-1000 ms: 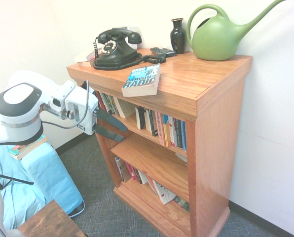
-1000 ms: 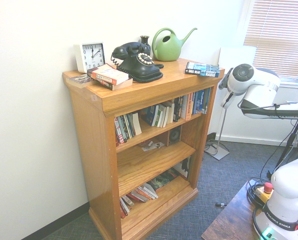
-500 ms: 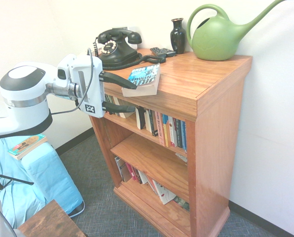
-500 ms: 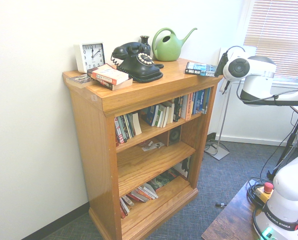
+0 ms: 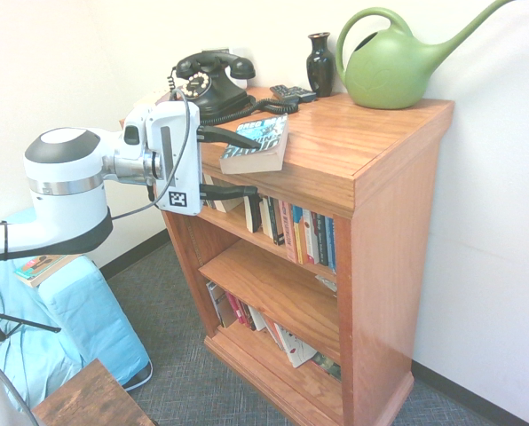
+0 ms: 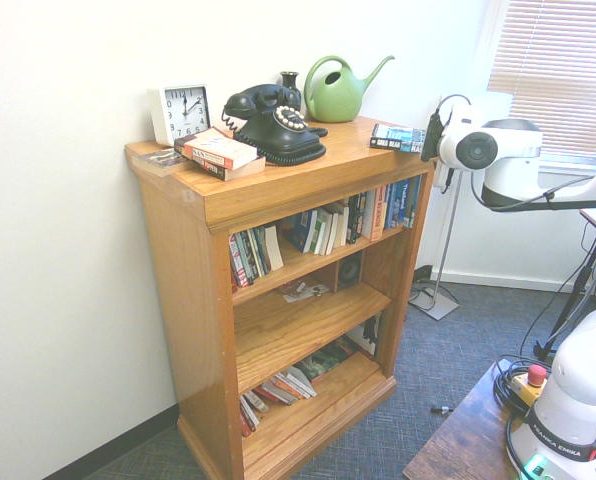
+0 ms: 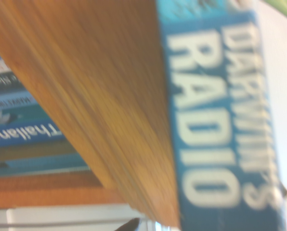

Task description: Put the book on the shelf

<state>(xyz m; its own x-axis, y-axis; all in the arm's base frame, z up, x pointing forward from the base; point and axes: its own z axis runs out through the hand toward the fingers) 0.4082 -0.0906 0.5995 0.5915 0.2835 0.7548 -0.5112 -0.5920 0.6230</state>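
Observation:
The book (image 5: 258,142), a thick blue-teal paperback with white lettering, lies flat on the top of the shelf (image 5: 362,133) near its front edge. My gripper (image 5: 258,167) is open and held sideways at that edge. Its upper finger (image 5: 229,138) reaches over the top board to the book's near side, and the lower one (image 5: 231,191) sits under the overhang. In the second exterior view the book (image 6: 403,138) lies at the right end of the shelf (image 6: 278,180), with the wrist right beside it. The wrist view shows the book's spine (image 7: 215,120) close up, against the wooden edge (image 7: 85,96).
On top stand a black telephone (image 5: 207,84), a dark vase (image 5: 320,62), a green watering can (image 5: 389,67), a white clock (image 6: 181,112) and an orange book (image 6: 218,152). Upright books (image 5: 291,231) fill the upper board. A small dark table (image 5: 91,399) stands low at the front.
The arm has risen and moved toward the bookcase. The open fingers, earlier below the top board, now straddle its front edge beside the book. The book has not moved.

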